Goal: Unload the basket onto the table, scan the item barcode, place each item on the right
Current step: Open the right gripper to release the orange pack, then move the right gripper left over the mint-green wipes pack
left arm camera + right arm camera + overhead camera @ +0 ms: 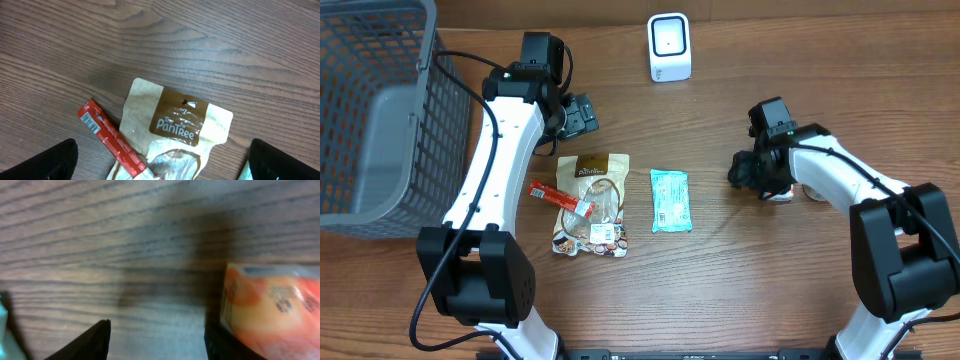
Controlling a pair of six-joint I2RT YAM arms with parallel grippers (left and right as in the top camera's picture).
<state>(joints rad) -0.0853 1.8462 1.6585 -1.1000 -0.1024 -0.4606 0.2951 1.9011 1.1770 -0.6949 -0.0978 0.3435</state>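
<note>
Wood-grain table (720, 300), read from the near edge outward. At centre lies a pouch (592, 205) with a red stick (548, 192) across its 9 o'clock side. A teal packet (670, 200) lies near it at 3 o'clock, apart from it. The stick's barcode (90, 120) faces up at 1 end.

At the table's 3 o'clock the right gripper (156, 340) sits low over the wood, jaws parted with only bare grain between them. An orange packet (270, 310) lies just outside 1 finger; contact cannot be told. At the pouch's 12 o'clock the left gripper (162, 162) hovers, spread wide and empty.

Farthest are the scanner (669, 47) at 12 o'clock and the basket (360, 60) at 10 o'clock.

Judged step: pick-up, since no item is in hand or at the scanner. The next move calls for 1 gripper to close on an item, lift it, and turn its barcode toward the scanner's face.
</note>
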